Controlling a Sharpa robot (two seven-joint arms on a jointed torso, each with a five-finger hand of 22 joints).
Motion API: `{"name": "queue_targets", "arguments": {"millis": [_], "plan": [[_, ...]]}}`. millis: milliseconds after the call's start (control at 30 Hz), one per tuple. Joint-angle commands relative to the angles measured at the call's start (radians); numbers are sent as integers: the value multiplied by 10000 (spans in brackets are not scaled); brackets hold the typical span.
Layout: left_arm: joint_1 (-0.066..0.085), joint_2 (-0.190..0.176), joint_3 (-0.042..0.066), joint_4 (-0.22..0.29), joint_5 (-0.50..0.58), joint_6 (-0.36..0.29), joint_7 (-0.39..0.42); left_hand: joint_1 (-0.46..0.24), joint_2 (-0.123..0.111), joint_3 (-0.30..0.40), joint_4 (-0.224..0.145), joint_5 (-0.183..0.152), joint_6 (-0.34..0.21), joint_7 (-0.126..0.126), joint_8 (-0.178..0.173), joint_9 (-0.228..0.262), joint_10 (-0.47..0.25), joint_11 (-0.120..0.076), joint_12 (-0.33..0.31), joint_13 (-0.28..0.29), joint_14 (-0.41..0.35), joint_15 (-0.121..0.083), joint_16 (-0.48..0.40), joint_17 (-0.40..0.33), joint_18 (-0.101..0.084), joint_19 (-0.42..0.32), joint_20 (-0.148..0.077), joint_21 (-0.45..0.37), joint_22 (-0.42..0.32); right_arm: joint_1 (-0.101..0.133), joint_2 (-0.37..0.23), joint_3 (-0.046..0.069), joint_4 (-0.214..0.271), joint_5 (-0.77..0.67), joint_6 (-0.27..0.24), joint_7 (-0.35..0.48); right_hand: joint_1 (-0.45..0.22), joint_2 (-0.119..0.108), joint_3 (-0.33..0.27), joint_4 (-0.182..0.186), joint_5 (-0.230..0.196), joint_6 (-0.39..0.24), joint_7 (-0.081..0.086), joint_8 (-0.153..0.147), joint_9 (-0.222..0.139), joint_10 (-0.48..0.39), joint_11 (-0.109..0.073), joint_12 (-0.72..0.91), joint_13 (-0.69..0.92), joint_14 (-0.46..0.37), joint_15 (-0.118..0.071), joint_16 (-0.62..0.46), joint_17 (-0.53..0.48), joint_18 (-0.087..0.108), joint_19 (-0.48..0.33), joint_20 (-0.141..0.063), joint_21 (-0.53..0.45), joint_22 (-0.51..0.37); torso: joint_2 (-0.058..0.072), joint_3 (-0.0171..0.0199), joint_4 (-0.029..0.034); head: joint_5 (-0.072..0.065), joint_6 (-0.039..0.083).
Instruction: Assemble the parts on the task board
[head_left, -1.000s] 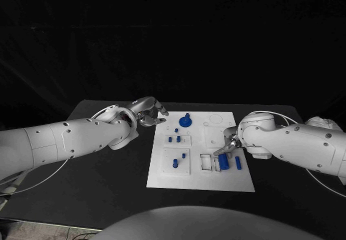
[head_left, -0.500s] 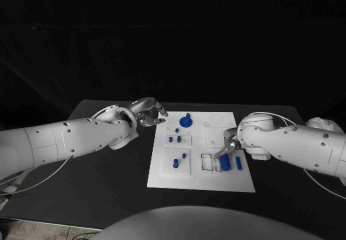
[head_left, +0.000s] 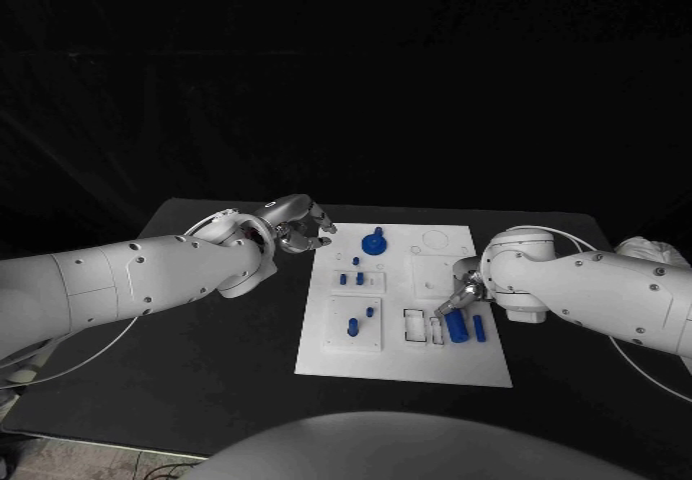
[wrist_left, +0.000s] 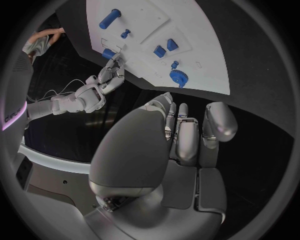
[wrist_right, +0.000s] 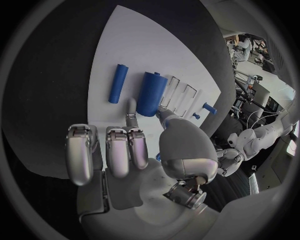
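While the board (head_left: 404, 345) lies at the middle of the black bench (head_left: 216, 340), both hands sit at its sides. Left hand (head_left: 299, 226) hangs over the bench just off the board's far left corner, fingers curled inward with nothing in them; the left wrist view confirms an empty palm. Right hand (head_left: 459, 296) is over the board's right edge, near the front. Its thumb and one finger reach down to the thick blue cylinder (wrist_right: 150, 93), which lies flat on the board; the fingertips touch it or nearly so, and a firm hold cannot be confirmed. The other fingers are curled back. A thinner blue rod (wrist_right: 117, 83) lies just beside the cylinder, toward the board's right edge. Two white rectangular slots (wrist_right: 181, 93) lie on the cylinder's other side. A blue gear (head_left: 374, 243) stands near the board's far edge. Small blue pegs (head_left: 351, 279) stand in the left-hand blocks.
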Motion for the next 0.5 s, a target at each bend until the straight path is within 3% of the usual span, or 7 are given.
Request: {"name": "queue_targets", "arguments": {"millis": [33, 333, 500], "plan": [[2, 1, 7, 4, 14, 154, -57, -79, 8, 67, 18, 52, 31, 46, 40, 13, -20, 86, 44, -13, -12, 34, -38, -15, 155, -1, 49, -70, 1355, 58, -109, -9, 65, 581, -184, -74, 66, 22, 285, -199, 21, -199, -125, 65, 96, 1041, -94, 38, 2633, 1043, -54, 35, 2629, 150, 417, -85, -84, 2240, -1, 0, 13, 29, 0], [1, 25, 7, -50, 14, 208, -89, -83, 7, 68, 17, 54, 35, 50, 42, 14, -25, 89, 45, -15, -21, 39, -49, -36, 158, -9, 54, -88, 1351, 518, -323, -4, 185, 2217, -265, -235, 70, 23, 339, -225, 21, -247, -128, 72, 206, 1041, -94, 38, 2633, 1043, -55, 35, 2629, 161, 393, -87, -124, 2226, -11, -12, 15, -1, 0], [-3, 54, 6, -74, 14, 237, -97, -85, 8, 70, 16, 56, 38, 53, 43, 15, -31, 92, 46, -16, -27, 42, -54, -45, 161, -17, 57, -106, 1346, 635, -198, -4, 128, 3176, -102, -419, 57, 28, 362, -226, 16, -284, -118, 57, 244, 1041, -90, 38, 2633, 1043, -53, 35, 2629, 170, 370, -86, -158, 2213, -22, -18, 35, -13, 0]]}}
